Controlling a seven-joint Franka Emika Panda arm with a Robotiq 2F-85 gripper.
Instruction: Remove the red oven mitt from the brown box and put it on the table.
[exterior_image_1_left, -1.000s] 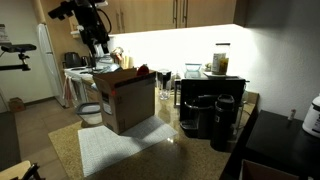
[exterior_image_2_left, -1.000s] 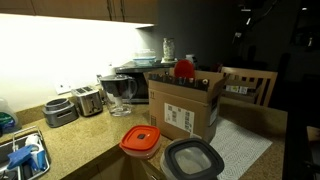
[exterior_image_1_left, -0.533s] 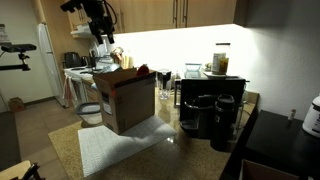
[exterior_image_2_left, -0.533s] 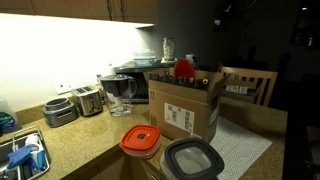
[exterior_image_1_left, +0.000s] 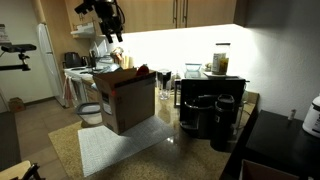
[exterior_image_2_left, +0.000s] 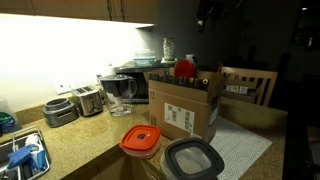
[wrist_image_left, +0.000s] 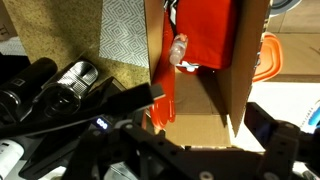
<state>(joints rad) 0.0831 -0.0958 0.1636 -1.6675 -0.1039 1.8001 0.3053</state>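
The brown box (exterior_image_1_left: 126, 102) stands open on the pale grey mat (exterior_image_1_left: 115, 150) on the speckled table (exterior_image_1_left: 62, 134). It shows in both exterior views, with a small label on one side (exterior_image_2_left: 186, 108). The red oven mitt (exterior_image_2_left: 184, 68) sticks up out of the box top. In the wrist view the red oven mitt (wrist_image_left: 205, 35) lies against the inner walls of the box (wrist_image_left: 195, 105). My gripper (exterior_image_1_left: 116, 34) hangs high above the box, open and empty. Its fingers (wrist_image_left: 200, 150) frame the box opening from above. It is only a dark shape in an exterior view (exterior_image_2_left: 205, 14).
Black coffee machines (exterior_image_1_left: 210, 115) stand beside the box. An orange-lidded container (exterior_image_2_left: 141, 141) and a dark-lidded one (exterior_image_2_left: 192, 158) sit in front of it. A toaster (exterior_image_2_left: 88, 100) and a glass jug (exterior_image_2_left: 118, 92) stand along the wall. Cabinets hang overhead.
The arm has travelled sideways and a little upwards, from beside the box to a place over its open top. The box and mitt have not moved.
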